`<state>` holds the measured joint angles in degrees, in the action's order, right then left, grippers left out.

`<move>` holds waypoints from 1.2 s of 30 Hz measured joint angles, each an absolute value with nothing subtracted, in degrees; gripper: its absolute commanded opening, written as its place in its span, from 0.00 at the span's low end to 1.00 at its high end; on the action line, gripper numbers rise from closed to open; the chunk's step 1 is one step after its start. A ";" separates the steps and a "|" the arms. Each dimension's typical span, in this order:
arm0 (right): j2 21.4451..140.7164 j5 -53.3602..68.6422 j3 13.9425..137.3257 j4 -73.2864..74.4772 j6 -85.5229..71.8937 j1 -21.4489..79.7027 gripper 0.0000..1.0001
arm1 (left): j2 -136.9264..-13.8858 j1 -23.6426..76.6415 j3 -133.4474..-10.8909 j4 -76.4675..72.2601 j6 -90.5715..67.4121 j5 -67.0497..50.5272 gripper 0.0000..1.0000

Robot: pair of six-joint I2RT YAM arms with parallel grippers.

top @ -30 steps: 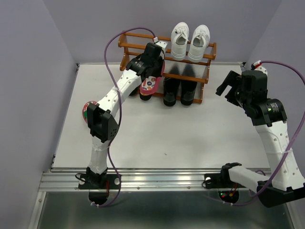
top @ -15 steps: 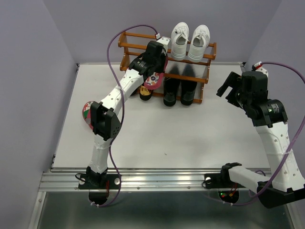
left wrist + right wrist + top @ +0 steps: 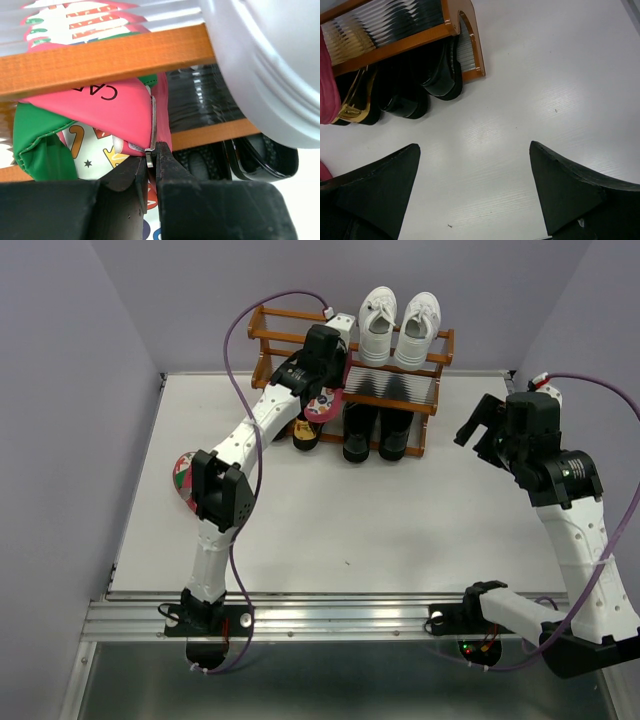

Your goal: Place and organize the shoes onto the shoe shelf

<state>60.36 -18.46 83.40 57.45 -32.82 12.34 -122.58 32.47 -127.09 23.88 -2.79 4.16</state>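
My left gripper [image 3: 322,390] is shut on the edge of a pink flip-flop [image 3: 325,404] and holds it at the front of the shoe shelf [image 3: 262,337], left of the middle. In the left wrist view the flip-flop [image 3: 115,100] presses under an orange rail [image 3: 100,60], with the left gripper [image 3: 152,152] pinching its rim. White sneakers [image 3: 398,326] stand on the top tier. Black boots [image 3: 376,432] and a gold loafer [image 3: 303,433] sit on the bottom tier. My right gripper [image 3: 478,420] hangs open to the right of the shelf, and in its wrist view the right gripper [image 3: 475,165] holds nothing.
A second flip-flop [image 3: 182,478] lies on the white table [image 3: 400,520] at the left, partly hidden behind my left arm. The right wrist view shows the boots [image 3: 440,70], the loafer [image 3: 355,105] and the shelf's end post [image 3: 472,45].
My left gripper has lifted the flip-flop up and to the right, from beside the gold loafer toward the upper rail. The right arm has barely shifted.
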 measured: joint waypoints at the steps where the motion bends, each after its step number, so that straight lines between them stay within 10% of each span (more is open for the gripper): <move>1: 60.36 -18.46 83.40 57.45 -32.84 12.34 0.96 | -122.80 32.34 -127.09 23.51 -2.79 4.14 0.00; 36: 60.40 -18.44 83.40 57.47 -33.26 12.34 0.95 | -127.94 31.00 -128.27 14.33 0.05 0.34 0.00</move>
